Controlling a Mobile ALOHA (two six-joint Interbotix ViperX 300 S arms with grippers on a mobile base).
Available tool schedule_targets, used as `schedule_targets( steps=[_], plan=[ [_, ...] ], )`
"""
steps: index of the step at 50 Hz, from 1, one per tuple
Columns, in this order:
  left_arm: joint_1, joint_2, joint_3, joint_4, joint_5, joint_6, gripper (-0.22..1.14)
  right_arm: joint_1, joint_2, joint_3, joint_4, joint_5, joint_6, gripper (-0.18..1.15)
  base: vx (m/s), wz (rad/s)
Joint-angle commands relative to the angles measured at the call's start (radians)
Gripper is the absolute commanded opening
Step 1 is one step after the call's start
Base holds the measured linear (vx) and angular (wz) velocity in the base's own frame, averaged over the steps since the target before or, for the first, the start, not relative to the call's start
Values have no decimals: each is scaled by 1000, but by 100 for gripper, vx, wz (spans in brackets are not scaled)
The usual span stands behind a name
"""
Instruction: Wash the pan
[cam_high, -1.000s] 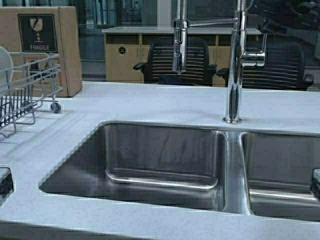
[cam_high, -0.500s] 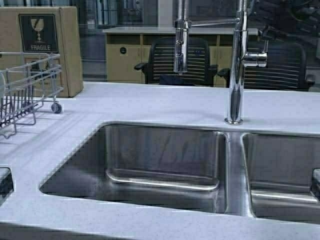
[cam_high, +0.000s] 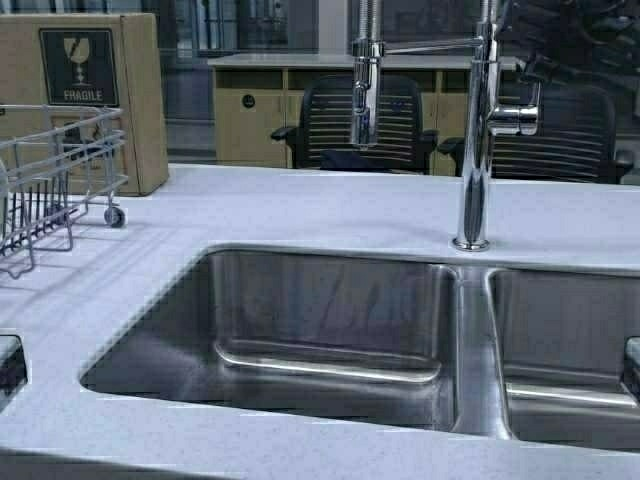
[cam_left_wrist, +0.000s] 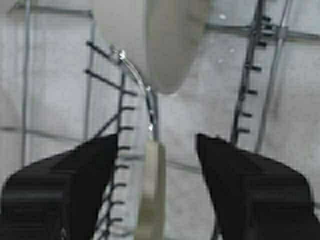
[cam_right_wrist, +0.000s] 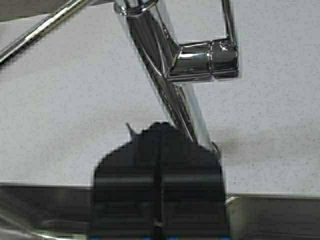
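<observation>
glossy metal sink (cam_high: 330, 330) and faucet (cam_high: 475, 130), matt speckled countertop (cam_high: 300, 205).

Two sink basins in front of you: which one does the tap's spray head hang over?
The left basin, the one seen whole. The spray head hangs above it, while the tap's post stands behind the divider; the right basin is cut off at the edge.

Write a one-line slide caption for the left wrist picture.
Open left gripper lined up on the short white handle of the cream pan standing in the wire dish rack.
</observation>
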Motion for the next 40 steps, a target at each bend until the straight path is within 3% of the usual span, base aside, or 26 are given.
schedule_targets(
  steps=[1,23,40],
  plan=[
    [2,-18,-31,3,-5,-17,104,2,-6,-11,-2,-11,0,5,0,0],
    [2,-31,-35,2,-2,-32,102,2,-6,-11,-2,-11,0,5,0,0],
    [-29,-189,-46,-14,6,-44,102,2,-6,-14,-2,-11,0,5,0,0]
  ],
)
